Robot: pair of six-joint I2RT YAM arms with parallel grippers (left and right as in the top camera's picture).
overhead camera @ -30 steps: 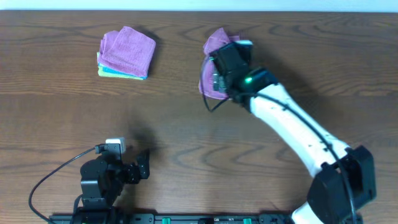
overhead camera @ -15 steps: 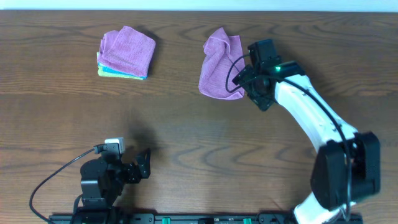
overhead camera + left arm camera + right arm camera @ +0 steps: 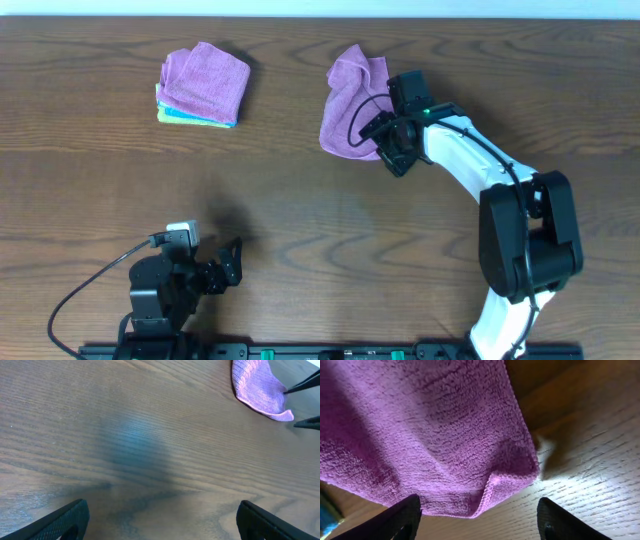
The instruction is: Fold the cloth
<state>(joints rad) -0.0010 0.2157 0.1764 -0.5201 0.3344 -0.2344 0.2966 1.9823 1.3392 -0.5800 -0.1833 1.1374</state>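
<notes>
The purple cloth [image 3: 350, 105] lies rumpled on the wooden table at the back centre, with its upper part bunched. My right gripper [image 3: 386, 148] is low at the cloth's near right corner. In the right wrist view the cloth [image 3: 420, 435] fills the upper left. Its hemmed corner pokes down between the open jaws of that gripper [image 3: 479, 510], and neither finger touches it. My left gripper [image 3: 230, 265] rests near the front left, far from the cloth. It stands wide open [image 3: 162, 510] over bare wood, with the cloth [image 3: 257, 387] far off at the top right.
A neat stack of purple, teal and yellow-green cloths [image 3: 203, 85] sits at the back left. Its edge [image 3: 327, 515] shows in the right wrist view. A black cable [image 3: 75, 290] loops beside the left arm's base.
The right gripper came straight down to the cloth's near right corner with its jaws narrowing. The left arm has not moved.
</notes>
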